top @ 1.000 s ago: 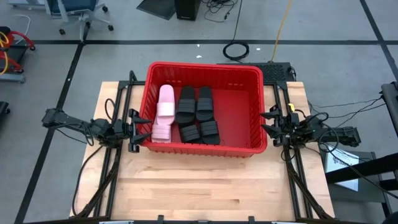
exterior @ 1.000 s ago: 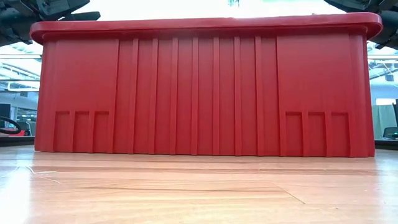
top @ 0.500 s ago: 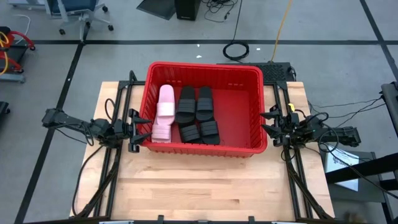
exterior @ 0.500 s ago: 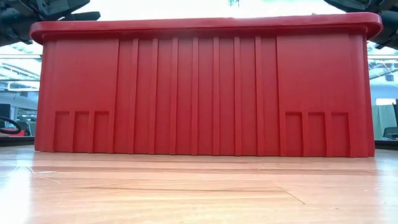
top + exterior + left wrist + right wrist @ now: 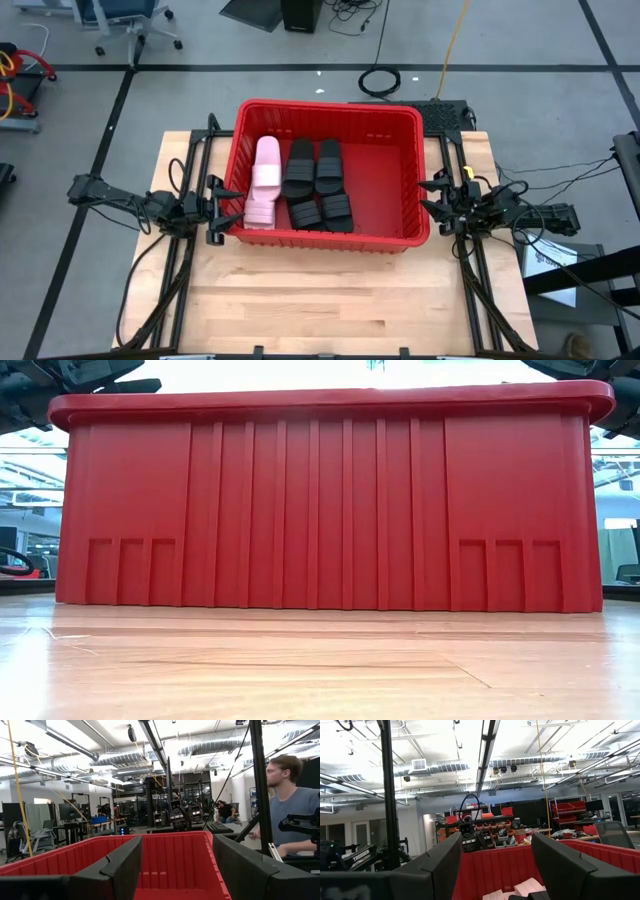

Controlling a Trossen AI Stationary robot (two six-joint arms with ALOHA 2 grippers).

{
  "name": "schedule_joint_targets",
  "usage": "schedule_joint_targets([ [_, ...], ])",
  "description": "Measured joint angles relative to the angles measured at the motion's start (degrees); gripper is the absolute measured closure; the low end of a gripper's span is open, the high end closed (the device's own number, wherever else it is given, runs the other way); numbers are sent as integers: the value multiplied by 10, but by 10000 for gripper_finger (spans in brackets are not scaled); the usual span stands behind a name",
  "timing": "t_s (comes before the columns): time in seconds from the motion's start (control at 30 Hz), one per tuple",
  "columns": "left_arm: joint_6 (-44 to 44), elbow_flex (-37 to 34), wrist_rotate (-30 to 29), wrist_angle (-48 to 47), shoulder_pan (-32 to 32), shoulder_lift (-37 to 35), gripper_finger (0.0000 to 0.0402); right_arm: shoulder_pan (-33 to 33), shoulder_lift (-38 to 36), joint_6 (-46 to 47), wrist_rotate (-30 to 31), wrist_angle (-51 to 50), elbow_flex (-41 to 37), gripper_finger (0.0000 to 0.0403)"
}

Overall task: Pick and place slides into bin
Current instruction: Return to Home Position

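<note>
The red bin (image 5: 405,180) stands on the wooden table, its near wall filling the low view (image 5: 330,500). Inside it on the floor lie a pinkish-white pair of slides (image 5: 264,182) at the left and several black slides (image 5: 318,182) beside them. My left gripper (image 5: 222,205) is open and empty outside the bin's left wall; its wrist view looks over the bin's rim (image 5: 170,855). My right gripper (image 5: 432,200) is open and empty outside the bin's right wall; white slides (image 5: 520,891) show low in its wrist view.
Bare wooden table top (image 5: 330,300) lies in front of the bin. Black frame rails (image 5: 480,290) run along both table sides. A person (image 5: 290,815) sits beyond the table in the left wrist view. The right half of the bin's floor (image 5: 385,190) is bare.
</note>
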Motion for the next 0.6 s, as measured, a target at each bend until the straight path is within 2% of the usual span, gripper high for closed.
schedule_joint_targets([
  [0.6, 0, 0, 0, 0, 0, 0, 153, 0, 0, 0, 0, 0, 0, 176],
])
